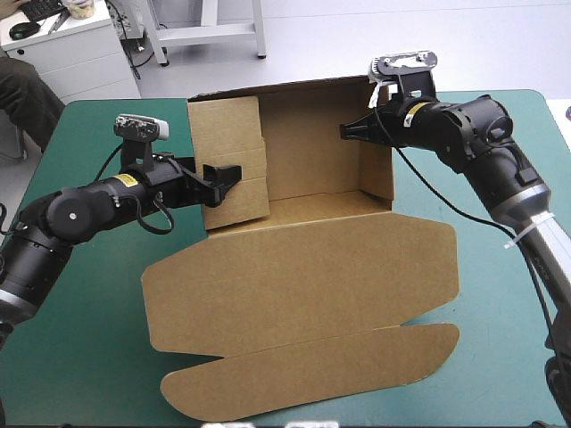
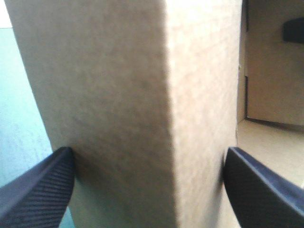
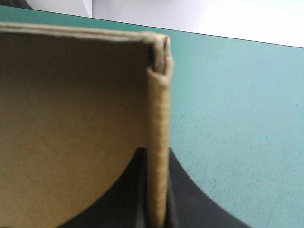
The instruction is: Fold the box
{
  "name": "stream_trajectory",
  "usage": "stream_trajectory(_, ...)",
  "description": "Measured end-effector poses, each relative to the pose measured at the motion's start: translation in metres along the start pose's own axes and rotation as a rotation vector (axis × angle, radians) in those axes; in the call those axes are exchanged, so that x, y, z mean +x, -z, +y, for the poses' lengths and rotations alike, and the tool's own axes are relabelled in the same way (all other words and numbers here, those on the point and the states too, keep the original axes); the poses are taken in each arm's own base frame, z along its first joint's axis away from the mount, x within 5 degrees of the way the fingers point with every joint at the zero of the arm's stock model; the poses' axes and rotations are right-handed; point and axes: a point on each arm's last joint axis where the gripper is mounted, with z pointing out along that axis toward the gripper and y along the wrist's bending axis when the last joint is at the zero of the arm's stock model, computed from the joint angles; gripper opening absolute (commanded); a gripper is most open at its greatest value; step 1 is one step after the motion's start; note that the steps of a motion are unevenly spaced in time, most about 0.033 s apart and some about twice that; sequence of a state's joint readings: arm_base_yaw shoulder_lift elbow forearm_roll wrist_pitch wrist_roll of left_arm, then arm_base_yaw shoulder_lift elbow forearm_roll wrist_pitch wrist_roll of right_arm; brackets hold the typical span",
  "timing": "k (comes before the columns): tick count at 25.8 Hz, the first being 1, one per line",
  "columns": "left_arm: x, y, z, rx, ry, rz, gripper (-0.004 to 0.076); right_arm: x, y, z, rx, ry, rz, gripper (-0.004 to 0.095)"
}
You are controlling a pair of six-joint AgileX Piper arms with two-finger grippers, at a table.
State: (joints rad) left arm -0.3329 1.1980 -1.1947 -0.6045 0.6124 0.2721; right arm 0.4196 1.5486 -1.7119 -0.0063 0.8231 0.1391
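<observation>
Brown box (image 1: 303, 259), walls raised, lid flat on teal-green cover (image 1: 89, 303); left gripper (image 1: 234, 172) spread apart, straddling left wall; right gripper (image 1: 343, 132) clamped on right wall

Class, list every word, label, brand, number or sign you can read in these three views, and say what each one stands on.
No text can be read in any view.
The box: plain brown board, no print showing.
Yellow sticker on the left arm: too small to read.
Yellow sticker on the right arm: too small to read.
</observation>
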Motion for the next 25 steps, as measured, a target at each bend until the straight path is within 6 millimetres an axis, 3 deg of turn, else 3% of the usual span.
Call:
stream_trajectory(10,0.001,-0.002,-0.016,-0.155,-0.028,0.02,0.0424,0.001,-0.001,0.002,-0.003,-0.043,0.003,-0.0013)
stream_trajectory(15,0.005,-0.008,-0.023,-0.241,-0.039,0.013,0.0347,0.004,-0.012,0.002,0.0,-0.065,0.027,-0.0013)
stream_trajectory(17,0.005,-0.009,-0.025,-0.287,-0.05,0.0,0.0274,0.006,-0.019,0.003,-0.004,-0.08,0.043,-0.0013)
stream_trajectory(20,0.005,-0.012,-0.029,-0.371,-0.069,0.026,0.0029,0.009,-0.028,0.004,-0.007,-0.094,0.065,-0.0013)
stream_trajectory(21,0.005,-0.015,-0.029,-0.412,-0.075,0.048,-0.001,0.01,-0.03,0.004,-0.009,-0.102,0.078,-0.0013)
stream_trajectory(25,0.013,-0.032,-0.023,-0.473,-0.059,0.116,-0.001,0.015,-0.03,0.003,0.003,-0.103,0.126,-0.0014)
